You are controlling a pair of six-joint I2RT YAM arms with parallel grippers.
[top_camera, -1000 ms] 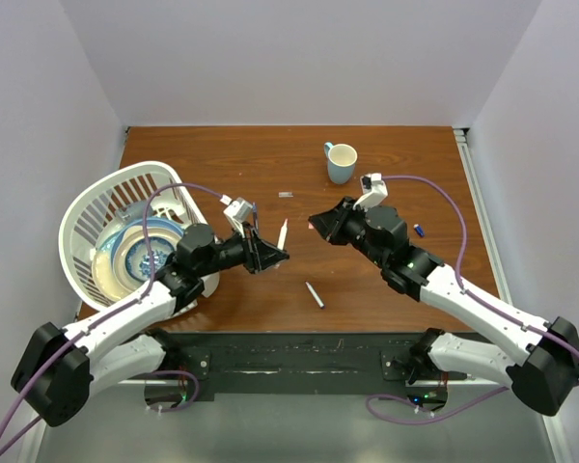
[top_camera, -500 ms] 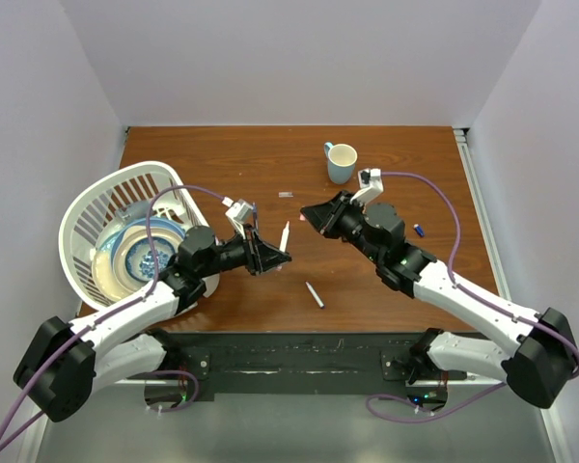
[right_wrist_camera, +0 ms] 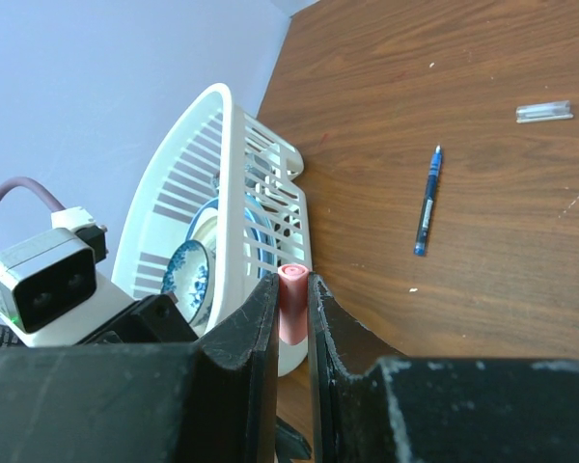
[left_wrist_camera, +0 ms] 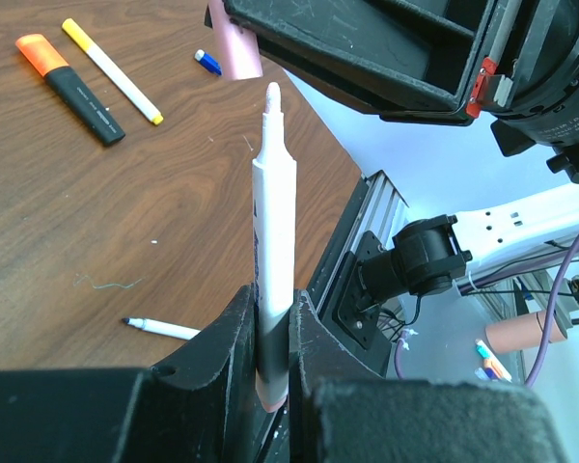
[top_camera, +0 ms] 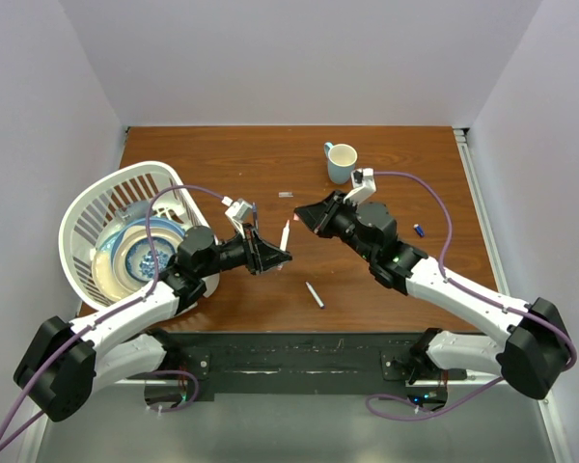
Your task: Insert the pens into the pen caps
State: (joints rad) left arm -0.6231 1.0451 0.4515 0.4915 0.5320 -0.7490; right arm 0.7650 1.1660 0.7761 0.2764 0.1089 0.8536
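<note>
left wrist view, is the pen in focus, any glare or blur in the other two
Left wrist: white pen sharp, left gripper dark near the lens. Right wrist: pink cap crisp, right gripper shadowed. Top external: even light, no glare on the table.

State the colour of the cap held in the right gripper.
Pink. The cap shows best in the right wrist view, pinched in the right gripper.

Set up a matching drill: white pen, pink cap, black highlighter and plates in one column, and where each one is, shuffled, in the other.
1. white pen
2. pink cap
3. black highlighter
4. plates

A. in the basket
B. clamped in the right pincer
C. lying on the table
D. clamped in the left pincer

Pairs: 1-D, 2-B, 3-C, 4-A
</note>
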